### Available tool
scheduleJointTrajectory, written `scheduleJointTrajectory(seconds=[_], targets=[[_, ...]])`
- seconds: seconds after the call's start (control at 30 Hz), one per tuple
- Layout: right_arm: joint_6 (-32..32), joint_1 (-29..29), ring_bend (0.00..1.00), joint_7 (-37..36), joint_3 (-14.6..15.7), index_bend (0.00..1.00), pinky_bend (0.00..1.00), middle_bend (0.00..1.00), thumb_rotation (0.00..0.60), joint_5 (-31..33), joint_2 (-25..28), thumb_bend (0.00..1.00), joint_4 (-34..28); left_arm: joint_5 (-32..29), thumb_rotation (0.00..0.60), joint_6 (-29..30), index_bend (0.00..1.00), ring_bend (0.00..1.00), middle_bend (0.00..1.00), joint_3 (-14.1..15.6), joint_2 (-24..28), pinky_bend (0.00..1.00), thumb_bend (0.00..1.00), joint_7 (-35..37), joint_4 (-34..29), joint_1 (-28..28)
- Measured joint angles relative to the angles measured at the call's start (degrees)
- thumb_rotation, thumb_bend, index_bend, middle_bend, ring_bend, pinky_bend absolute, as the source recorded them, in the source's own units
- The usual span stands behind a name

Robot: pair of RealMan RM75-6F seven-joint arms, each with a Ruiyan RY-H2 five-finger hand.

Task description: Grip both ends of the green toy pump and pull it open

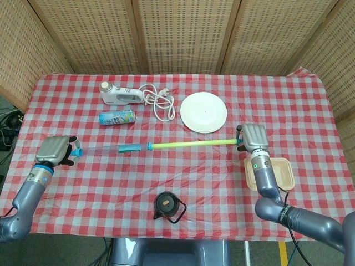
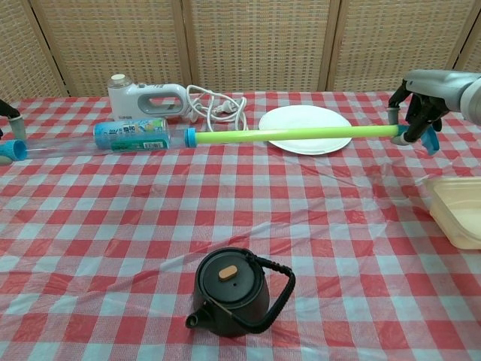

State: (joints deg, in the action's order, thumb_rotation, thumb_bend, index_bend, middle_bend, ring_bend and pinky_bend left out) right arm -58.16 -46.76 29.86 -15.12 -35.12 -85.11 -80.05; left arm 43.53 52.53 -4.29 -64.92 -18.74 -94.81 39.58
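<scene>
One table (image 1: 310, 105) under a red-and-white checked cloth fills the middle of both views. Across its centre stretches one green toy pump (image 1: 191, 144), drawn out long: a clear barrel with blue ends at the left, a green rod running right. One white plate (image 1: 203, 112) lies just above the rod, one white hand mixer (image 1: 119, 95) with its coiled cord sits at upper left, one tan food container (image 1: 272, 173) at lower right, one black kettle (image 2: 237, 292) at bottom centre, and one blue-green can (image 1: 117, 117) lies below the mixer. The left hand (image 1: 54, 149), at far left, is wrapped around the barrel's blue end. The right hand (image 1: 253, 137), at right, grips the rod's handle, fingers curled around it.
</scene>
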Motion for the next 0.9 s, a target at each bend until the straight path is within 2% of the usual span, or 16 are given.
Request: scheduleJointTrajectory(seconds=[0.03,0.1,0.13,0.2,0.23,0.3,0.4,0.53,0.73,0.9], targets=[[-0.09,0.04,0.92,0.09,0.11,0.71,0.53,0.93,0.6,-0.19,-0.04,0.42,0.05,0.07,0.6,-0.02,0.42,0.49,0.49,0.07,0.06,0.37,0.32,-0.19,0.01,0.0],[-0.16,0.11,0.76,0.41,0.39,0.56,0.34,0.74,0.6,-0.37,-0.03,0.38,0.08,0.13,0.6,-0.13,0.3,0.35,0.31,0.27,0.24,0.27,0.3,-0.65,-0.02,0.03],[-0.06,0.11,0.7,0.89,0.61,0.51,0.28,0.66,0.6,-0.21,0.07,0.36,-0.01,0.16,0.6,-0.43,0.24,0.27,0.22,0.48,0.46,0.23,0.28,-0.98,-0.12,0.07],[0.21,0.03,0.54,2.11,1.01,0.4,0.17,0.47,0.6,0.54,0.35,0.34,-0.28,0.21,0.6,-1.4,0.18,0.19,0.12,0.78,0.97,0.16,0.25,-1.14,-0.44,0.19],[0.49,-0.07,0.5,3.18,1.28,0.37,0.15,0.44,0.6,1.36,0.62,0.33,-0.59,0.26,0.6,-1.9,0.17,0.17,0.1,0.91,1.2,0.14,0.24,-1.14,-0.6,0.24],[0.96,-0.25,0.37,4.6,1.67,0.32,0.12,0.32,0.6,2.83,1.04,0.3,-1.06,0.37,0.6,-2.82,0.15,0.14,0.06,1.2,1.6,0.1,0.23,-1.11,-0.92,0.32],[1.56,-0.45,0.28,6.02,2.22,0.29,0.12,0.23,0.6,4.88,1.61,0.29,-1.78,0.72,0.6,-3.56,0.14,0.12,0.04,1.49,1.99,0.08,0.22,-0.61,-1.46,0.29],[1.34,-0.17,0.22,5.6,2.45,0.28,0.11,0.19,0.6,4.88,1.84,0.29,-2.18,1.89,0.6,-3.28,0.14,0.08,0.0,1.44,2.27,0.01,0.22,0.65,-2.17,-0.29],[-0.13,1.24,0.15,3.01,2.65,0.23,0.08,0.11,0.6,1.72,2.13,0.27,-2.82,5.41,0.6,-0.55,0.1,0.0,0.0,0.82,2.22,0.0,0.22,4.38,-2.92,-2.4],[-2.27,3.47,0.01,-0.33,3.32,0.13,0.0,0.0,0.6,-3.19,3.08,0.24,-4.77,11.33,0.6,4.96,0.03,0.0,0.0,0.6,1.52,0.0,0.22,8.14,-3.07,-5.74]])
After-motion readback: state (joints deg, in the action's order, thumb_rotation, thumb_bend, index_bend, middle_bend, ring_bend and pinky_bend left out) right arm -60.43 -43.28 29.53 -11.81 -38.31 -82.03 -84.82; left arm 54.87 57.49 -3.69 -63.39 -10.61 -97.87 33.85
